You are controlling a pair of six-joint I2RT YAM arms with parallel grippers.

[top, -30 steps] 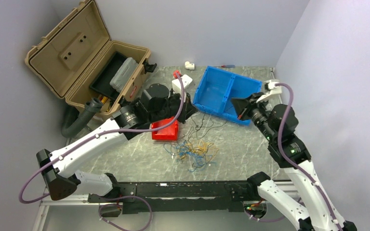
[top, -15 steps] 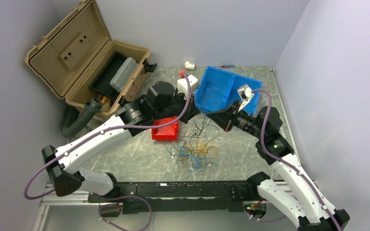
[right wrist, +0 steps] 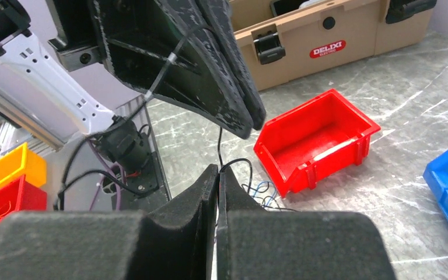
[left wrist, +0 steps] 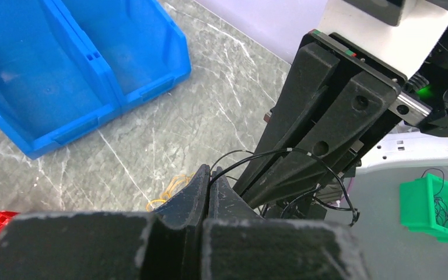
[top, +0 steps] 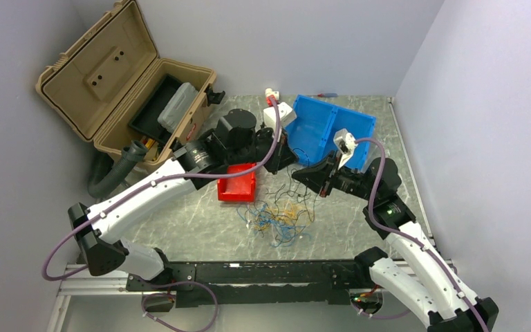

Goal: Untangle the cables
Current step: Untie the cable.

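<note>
the cables (top: 280, 218) look hair-thin, limp and light, likely to snag; take one strand at a free loop. the left gripper (left wrist: 209, 175) is pressed together on one black strand arching toward the right gripper (right wrist: 217, 169), whose pads are almost together with a black strand at the tips; clamped or not, i cannot tell. below both lies one tangle, yellow, blue and black, strands beyond counting. one red bin (top: 237, 187) beside, one blue bin (top: 363, 128) beyond.
</note>
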